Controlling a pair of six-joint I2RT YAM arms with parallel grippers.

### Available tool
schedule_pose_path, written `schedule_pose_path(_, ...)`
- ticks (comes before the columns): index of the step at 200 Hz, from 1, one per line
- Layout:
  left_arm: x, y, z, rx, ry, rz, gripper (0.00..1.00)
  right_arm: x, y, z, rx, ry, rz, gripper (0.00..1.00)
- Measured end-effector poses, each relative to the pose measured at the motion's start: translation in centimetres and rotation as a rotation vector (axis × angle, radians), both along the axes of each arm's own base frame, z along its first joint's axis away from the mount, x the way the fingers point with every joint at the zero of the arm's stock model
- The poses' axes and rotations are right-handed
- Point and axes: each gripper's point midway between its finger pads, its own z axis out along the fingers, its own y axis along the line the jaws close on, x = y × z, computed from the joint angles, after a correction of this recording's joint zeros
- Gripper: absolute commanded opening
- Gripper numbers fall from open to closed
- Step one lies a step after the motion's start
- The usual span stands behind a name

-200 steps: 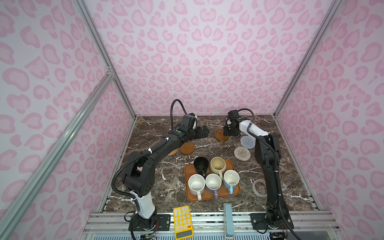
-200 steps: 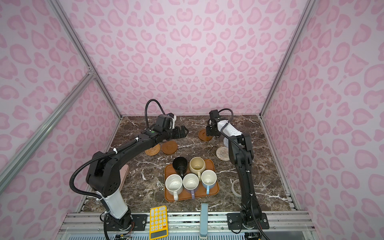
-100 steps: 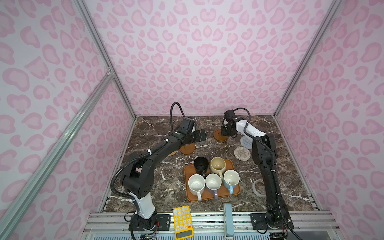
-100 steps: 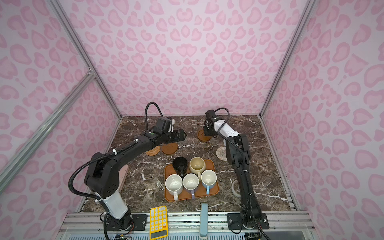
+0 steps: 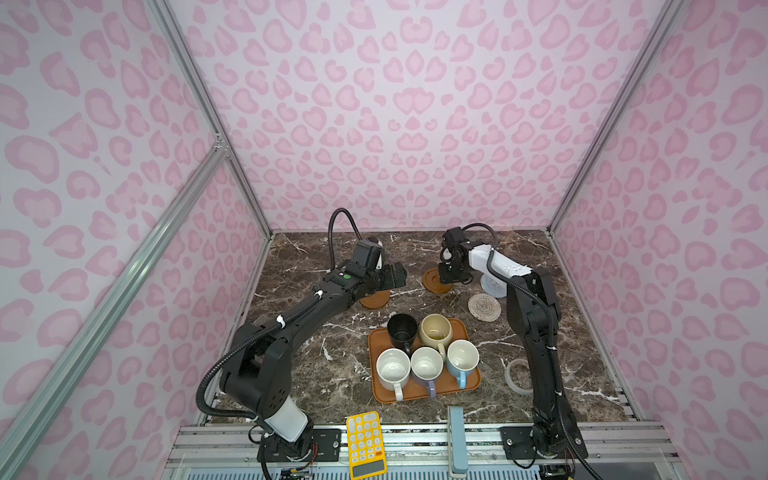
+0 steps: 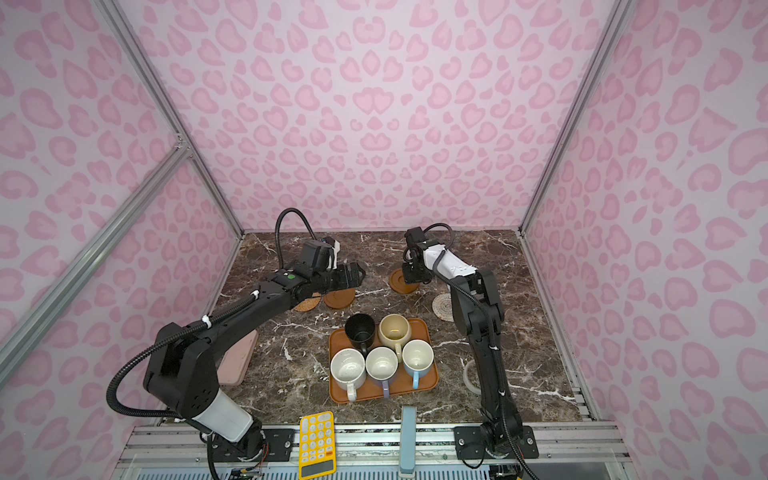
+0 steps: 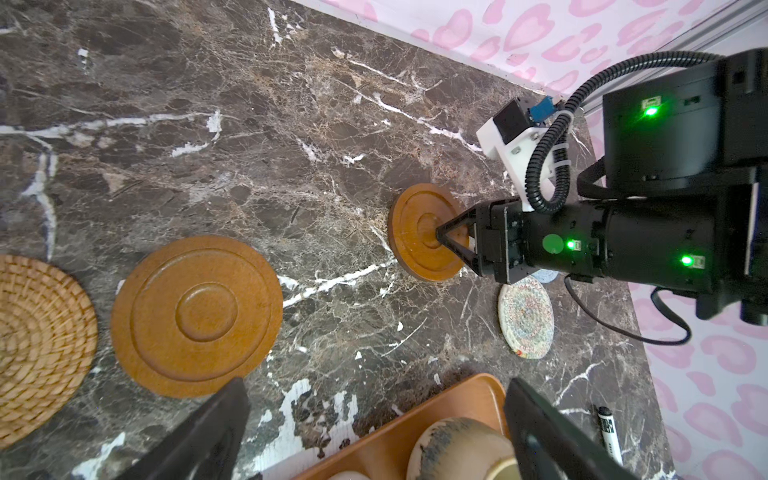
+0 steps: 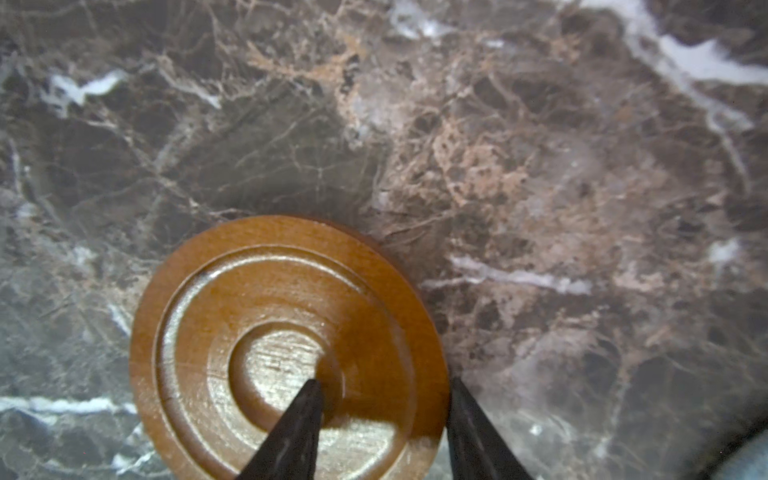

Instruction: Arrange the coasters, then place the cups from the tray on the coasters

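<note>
**Operator:** What is the right hand [image 8: 382, 384] doing?

**Technician:** It is pointing down at a smooth brown coaster [image 8: 249, 332] that is lying on the surface [image 5: 332, 365] beyond the far edge of the tray [image 5: 415, 395]. Its fingers are standing partly apart. One is sitting over the coaster's centre recess, and the other is sitting just outside the rim. Whether they are pinching the disc cannot be told.

**Operator:** And the left hand [image 7: 374, 395]?

**Technician:** It is hanging spread wide, holding nothing, beyond the tray's far-left corner. It is near the second smooth brown coaster [image 7: 195, 316]. The rattan coaster [image 7: 37, 345] is lying just beside that one, farther from the tray.

**Operator:** Where are the mugs standing?

**Technician:** All five are standing on the tray. The black mug [image 5: 402, 328] and cream-yellow mug [image 5: 435, 330] are occupying the far row. The speckled white mug [image 5: 392, 370], lavender mug [image 5: 427, 365] and light blue mug [image 5: 462, 359] are occupying the near row. The cream woven coaster [image 5: 484, 307] and grey-blue woven coaster [image 5: 492, 286] are lying beyond the tray's far-right corner.
</note>
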Motion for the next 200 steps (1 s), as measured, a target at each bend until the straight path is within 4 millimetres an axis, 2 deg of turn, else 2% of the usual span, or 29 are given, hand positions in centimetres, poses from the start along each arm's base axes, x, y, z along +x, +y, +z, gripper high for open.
schedule_pose_path(45, -0.6, 0.9, 1.2, 0.001, -0.033, 0.021, 0.98, -2.1, 2.0, 0.1, -0.012, 0.029, 0.053, 0.48)
schedule_pose_path(83, -0.9, 1.1, 0.9, 0.005, -0.027, 0.022, 0.98, -3.5, 3.9, 0.2, -0.015, 0.051, 0.103, 0.47)
schedule_pose_path(115, -0.9, 1.2, 0.7, 0.009, -0.026, 0.027, 0.98, -3.8, 5.4, 0.1, -0.012, 0.055, 0.132, 0.47)
schedule_pose_path(140, -0.9, 1.2, 0.7, 0.008, -0.025, 0.029, 0.98, -4.0, 5.7, 0.2, -0.020, 0.060, 0.139, 0.47)
schedule_pose_path(151, -0.9, 1.2, 0.7, 0.009, -0.025, 0.029, 0.98, -3.9, 5.6, 0.3, -0.030, 0.059, 0.136, 0.50)
schedule_pose_path(178, -0.9, 1.2, 0.5, 0.011, -0.021, 0.029, 0.98, -3.3, 4.9, 0.8, -0.031, 0.050, 0.119, 0.70)
schedule_pose_path(200, -0.8, 1.2, 0.2, 0.016, -0.015, 0.029, 0.98, -2.0, 5.2, 2.3, -0.009, 0.009, 0.112, 0.76)
